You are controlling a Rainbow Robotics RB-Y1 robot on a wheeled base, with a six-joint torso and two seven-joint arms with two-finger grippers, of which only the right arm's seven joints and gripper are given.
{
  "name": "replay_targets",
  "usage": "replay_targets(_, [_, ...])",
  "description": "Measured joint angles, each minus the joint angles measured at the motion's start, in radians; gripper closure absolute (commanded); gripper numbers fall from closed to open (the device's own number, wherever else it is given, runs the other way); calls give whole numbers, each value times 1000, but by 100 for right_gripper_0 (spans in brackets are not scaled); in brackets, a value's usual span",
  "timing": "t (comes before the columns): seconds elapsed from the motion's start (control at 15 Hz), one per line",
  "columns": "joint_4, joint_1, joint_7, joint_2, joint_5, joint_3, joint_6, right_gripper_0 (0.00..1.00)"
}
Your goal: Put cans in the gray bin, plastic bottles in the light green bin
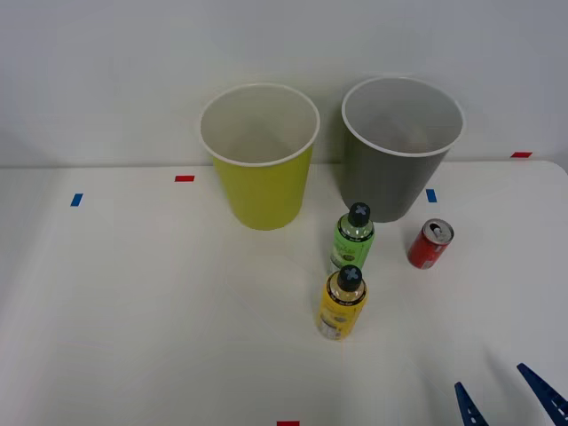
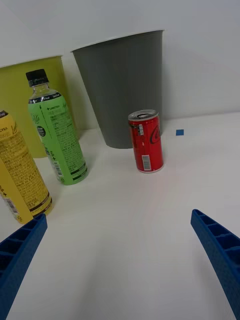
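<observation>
The light green bin (image 1: 262,169) and gray bin (image 1: 399,151) stand side by side on the white table (image 1: 133,311). The right gripper (image 1: 508,399) hovers low, its fingers spread wide and holding nothing. Before the gray bin stand the green-label bottle (image 1: 352,238), yellow-label bottle (image 1: 342,303) and red can (image 1: 429,244), all upright.

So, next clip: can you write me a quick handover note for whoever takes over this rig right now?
Right tool: open, empty, low over the table's near right side, facing the small red drink can.
Things: red can stands upright in front of the dark gray round bin. Green-label plastic bottle with black cap and yellow-label plastic bottle with black cap stand upright between the bins and the tool. Yellow-green round bin stands left of the gray one.
Done: nothing visibly binned.
Left: red can into gray bin, both bottles into yellow-green bin.
</observation>
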Motion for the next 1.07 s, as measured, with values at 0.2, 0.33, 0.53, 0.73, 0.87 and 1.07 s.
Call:
replay_targets(0.2, [0, -7, -2, 0, 58, -17, -3, 0])
replay_targets(0.33, [0, -7, -2, 0, 64, -25, -6, 0])
replay_targets(0.53, [0, -2, -1, 0, 65, -33, -8, 0])
replay_targets(0.73, [0, 12, 1, 0, 66, -42, -10, 0])
replay_targets(0.87, [0, 23, 3, 0, 73, -43, -12, 0])
replay_targets(1.07, [0, 26, 6, 5, 103, -43, -19, 0])
